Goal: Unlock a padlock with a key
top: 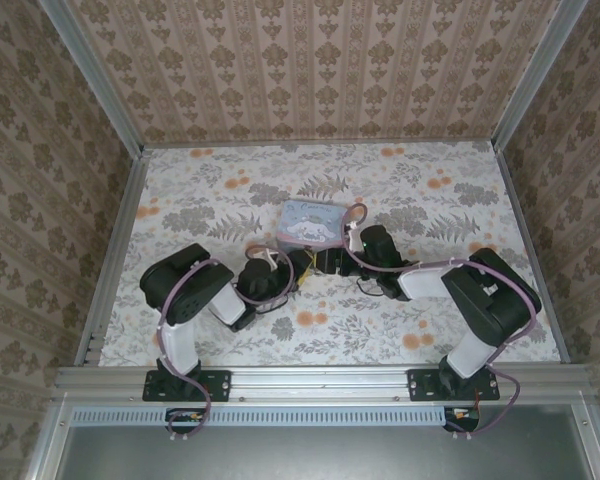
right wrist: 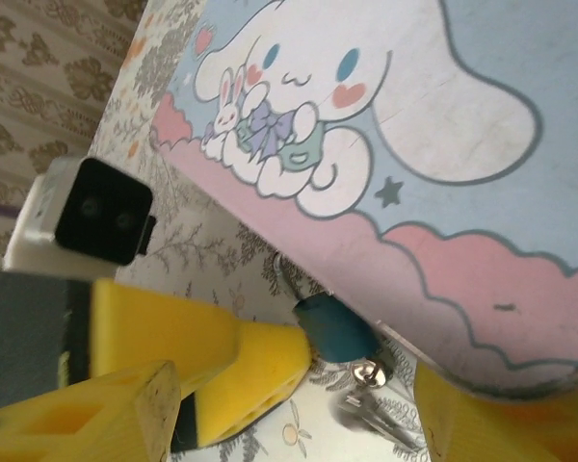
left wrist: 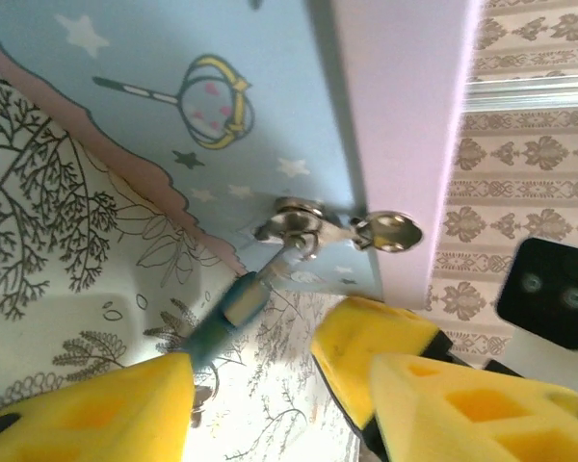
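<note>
Padlock (right wrist: 332, 327), tiny, dark teal, hangs off silver clasp (left wrist: 299, 217) of pale blue cartoon box (right wrist: 443, 125), silver key (right wrist: 376, 409) beneath; left gripper (left wrist: 270, 414) and right gripper (right wrist: 299, 423) flank it for access, jaws spread, holding nothing.

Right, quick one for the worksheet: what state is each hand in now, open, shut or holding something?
Left hand: open, holding nothing.
Right hand: open, holding nothing.
</note>
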